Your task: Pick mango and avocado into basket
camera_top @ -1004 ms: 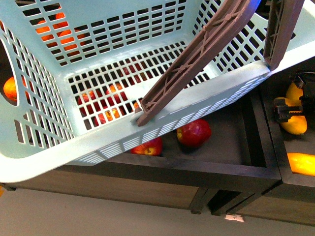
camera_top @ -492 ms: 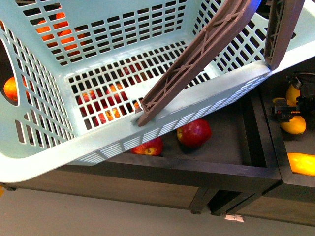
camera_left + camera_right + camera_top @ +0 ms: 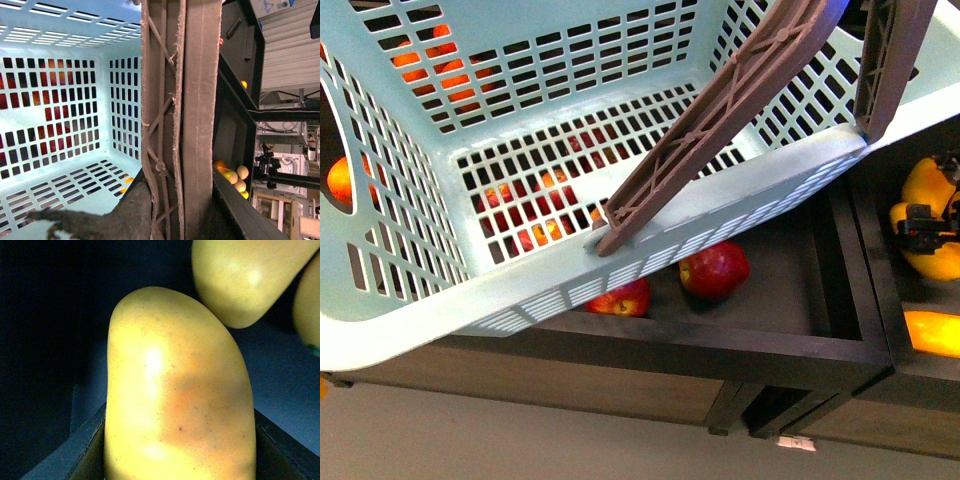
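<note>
Basket [image 3: 380,300] is hanging tilted over the left bin [image 3: 760,345], its near rim jutting past the bin's front edge. Nothing is lying in it as far as I'm seeing. My left gripper [image 3: 175,220] is clamping its brown handles [image 3: 720,130]. Red apples [image 3: 715,270] are sitting in that bin under the basket floor.

Across the divider, in the right bin, my right gripper [image 3: 923,228] is pinching the mango [image 3: 175,400] across its middle, fingers [image 3: 85,450] pressing on both flanks. A second mango [image 3: 240,275] is lying just beside it, towards the bin's back. The avocado isn't showing in any view.

Handling guess: smooth skin, so probably slippery. It's looking fairly heavy for its size, firm but bruisable. I'm judging mid-body across the narrow width to be the right hold, squeezing moderately.

Surface is dark wood, flat floor with raised walls. Room is looking tight: neighbouring fruit close by, divider wall to clear, and the basket's rim and raised handles standing on the way in.
</note>
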